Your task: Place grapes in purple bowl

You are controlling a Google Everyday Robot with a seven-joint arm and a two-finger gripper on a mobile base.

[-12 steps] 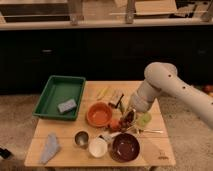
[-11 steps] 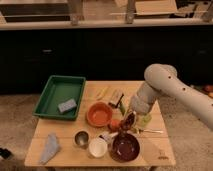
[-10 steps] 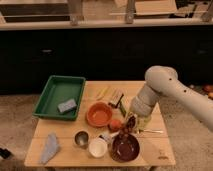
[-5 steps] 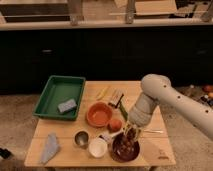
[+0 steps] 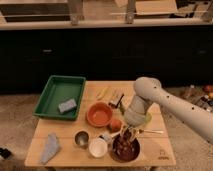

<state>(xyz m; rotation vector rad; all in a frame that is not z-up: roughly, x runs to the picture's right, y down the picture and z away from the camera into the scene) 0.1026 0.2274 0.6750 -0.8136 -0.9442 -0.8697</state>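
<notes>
While the robot's gripper (image 5: 127, 136) hangs above the round glossy maroon-purple bowl (image 5: 135, 153), the small dark reddish-purple grapes (image 5: 122, 145) seem just under the jaws; holding or released, I cannot tell. Lifting before full release could pull them out.

— The worktop (image 5: 161, 150) looks like pale wood, matt. And the bowls?
— The purple bowl (image 5: 134, 153), right under the claw (image 5: 128, 135), is glossy. The orange bowl (image 5: 99, 114) is smooth with a duller sheen.
— The green tray (image 5: 50, 93)?
— Smooth, plastic-looking. The small cup (image 5: 81, 138) seems metal, the rag (image 5: 50, 148) cloth, the arm's shell (image 5: 171, 103) smooth white.
</notes>
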